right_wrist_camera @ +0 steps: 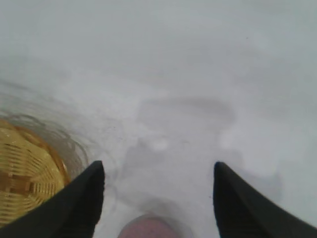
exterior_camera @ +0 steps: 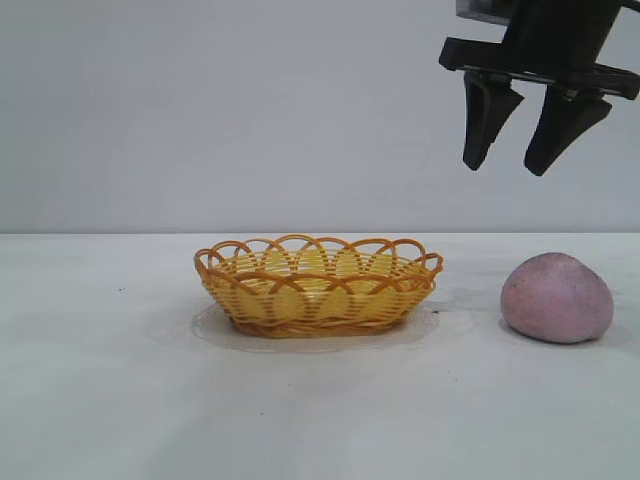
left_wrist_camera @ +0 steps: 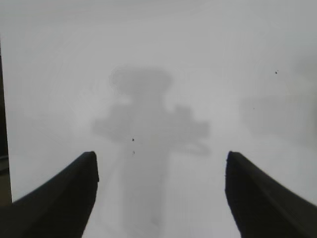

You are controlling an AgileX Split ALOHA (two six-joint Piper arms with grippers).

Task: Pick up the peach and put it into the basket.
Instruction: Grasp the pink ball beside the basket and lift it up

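The pinkish-mauve peach (exterior_camera: 556, 297) rests on the white table at the right. The yellow wicker basket (exterior_camera: 318, 283) with an orange-brown looped rim stands in the middle, empty. My right gripper (exterior_camera: 506, 165) hangs open high above the table, roughly over the peach, a little left of its middle. In the right wrist view the gripper (right_wrist_camera: 158, 171) is open, with the top of the peach (right_wrist_camera: 148, 228) low between the fingers and the basket (right_wrist_camera: 25, 173) to one side. My left gripper (left_wrist_camera: 161, 161) is open over bare table, outside the exterior view.
The white table (exterior_camera: 120, 400) spreads wide around the basket, with a plain grey wall behind. A faint clear film or ring lies on the table around the basket's base (exterior_camera: 210, 335).
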